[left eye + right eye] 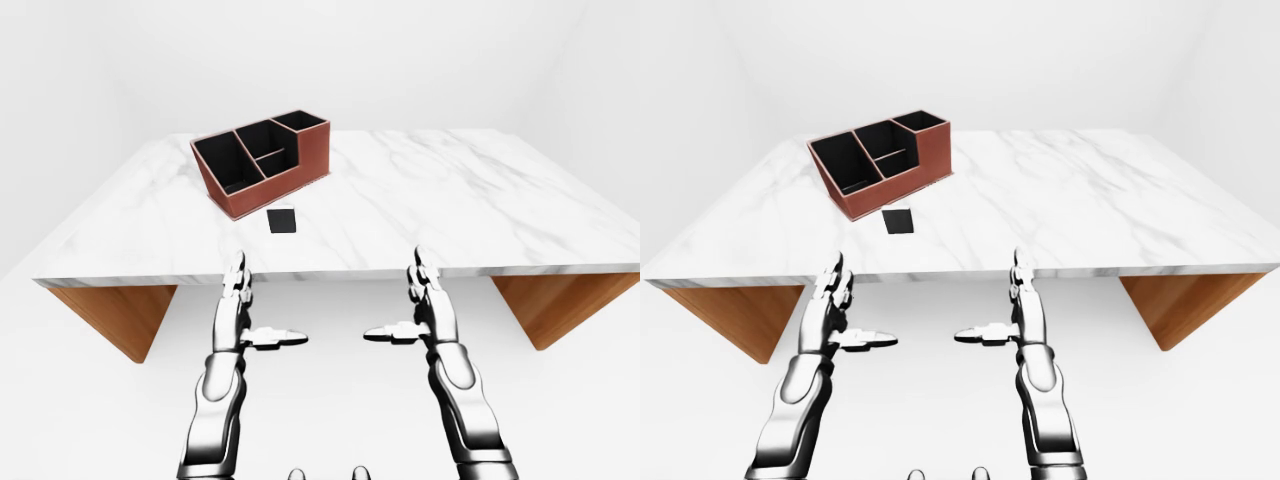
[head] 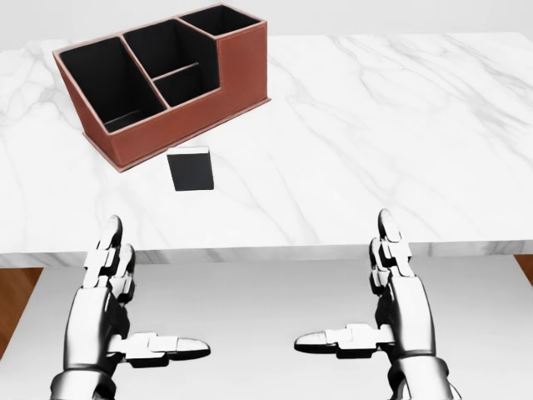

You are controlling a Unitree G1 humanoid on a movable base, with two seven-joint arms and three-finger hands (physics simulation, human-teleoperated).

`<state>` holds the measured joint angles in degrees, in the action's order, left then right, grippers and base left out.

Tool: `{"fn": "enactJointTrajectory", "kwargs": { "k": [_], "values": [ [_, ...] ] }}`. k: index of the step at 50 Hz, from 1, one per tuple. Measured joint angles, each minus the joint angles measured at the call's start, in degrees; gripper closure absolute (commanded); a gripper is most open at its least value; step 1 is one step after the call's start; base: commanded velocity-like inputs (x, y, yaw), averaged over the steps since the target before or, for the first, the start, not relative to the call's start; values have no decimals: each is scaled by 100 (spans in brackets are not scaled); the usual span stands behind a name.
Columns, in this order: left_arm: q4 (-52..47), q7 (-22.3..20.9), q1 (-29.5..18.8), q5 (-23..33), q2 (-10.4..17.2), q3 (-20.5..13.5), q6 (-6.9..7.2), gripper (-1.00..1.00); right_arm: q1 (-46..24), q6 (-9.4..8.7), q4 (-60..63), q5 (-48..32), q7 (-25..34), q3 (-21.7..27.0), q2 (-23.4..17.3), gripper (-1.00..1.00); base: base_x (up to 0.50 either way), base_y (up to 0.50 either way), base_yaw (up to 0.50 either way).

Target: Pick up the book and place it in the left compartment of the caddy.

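Small black book [image 2: 191,169] standing upright on the white counter [image 2: 400,125], just beside the brown caddy [image 2: 166,79], left hand [image 2: 112,308] and right hand [image 2: 391,304] low, fingers open, holding nothing

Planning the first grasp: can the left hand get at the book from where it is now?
Probably yes. Nothing stands between the open left hand and the book; the caddy sits just beyond it on the table.
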<state>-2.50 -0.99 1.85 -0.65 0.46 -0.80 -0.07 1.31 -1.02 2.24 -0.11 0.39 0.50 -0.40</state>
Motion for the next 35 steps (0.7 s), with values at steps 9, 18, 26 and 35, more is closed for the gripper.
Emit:
{"fn": "enactJointTrajectory", "kwargs": {
  "k": [9,18,26,35],
  "values": [
    [-1404,-438,1205,-310,-81,-253,-193,-100,1045,-124,1434,-252,-131,-8,56,-100,0,0,0],
    [-2307,-921,2195,-366,-256,-391,-493,-100,2055,172,2511,-260,-137,54,157,-100,0,0,0],
    [-2621,-1100,2551,-317,-330,-418,-493,-100,2461,335,2947,-290,-110,57,218,-100,0,0,0],
    [-2772,-1158,2746,-236,-359,-396,-493,-100,2641,397,3170,-351,-140,6,220,-100,0,0,0]
  ]
}}
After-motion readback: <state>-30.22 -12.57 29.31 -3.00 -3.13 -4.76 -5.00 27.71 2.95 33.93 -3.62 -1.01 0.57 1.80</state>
